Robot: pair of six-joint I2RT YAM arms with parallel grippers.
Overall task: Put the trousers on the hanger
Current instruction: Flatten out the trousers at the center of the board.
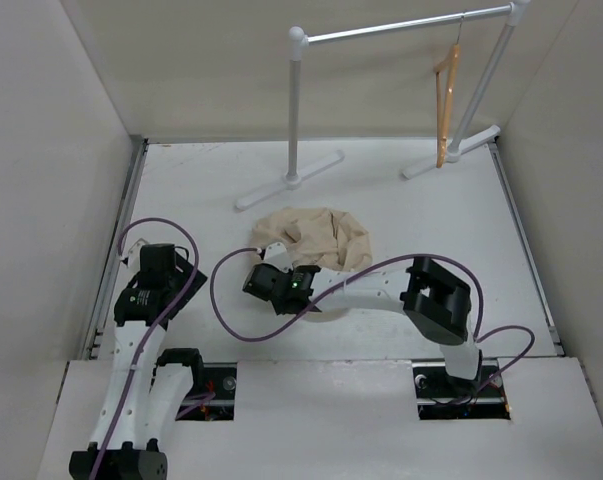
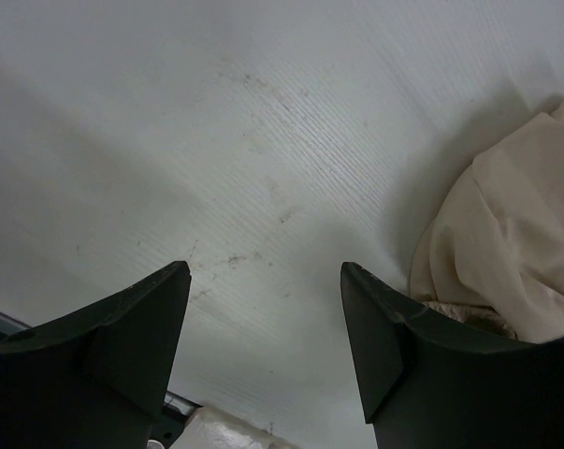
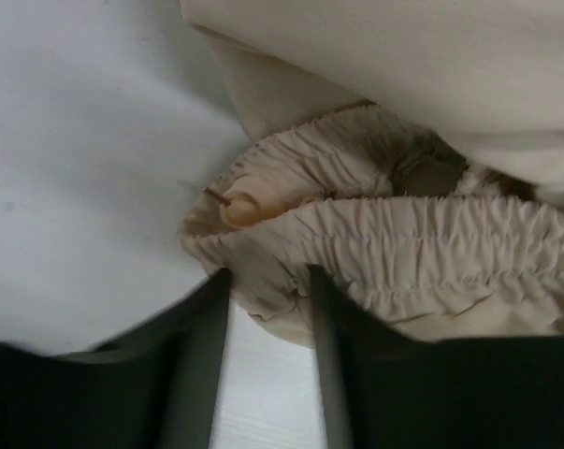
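White table (image 1: 401,200), hanger (image 1: 444,100) at one o'clock. My right gripper (image 3: 263,309) is closing on the trousers (image 1: 316,235) at the waistband (image 3: 403,243) edge; I'd bite deeper before lifting. Left gripper (image 2: 263,281) gapes, idle.

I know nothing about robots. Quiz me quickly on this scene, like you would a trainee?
1. True or false: the hanger lies beside the trousers.
2. Fill in: the jaws of the left pincer stand ____ over bare table.
3. Which has the trousers' waistband between its fingers? A. left pincer B. right pincer C. neither
Key: 1 false, it hangs from the rail; 2 open; 3 B.
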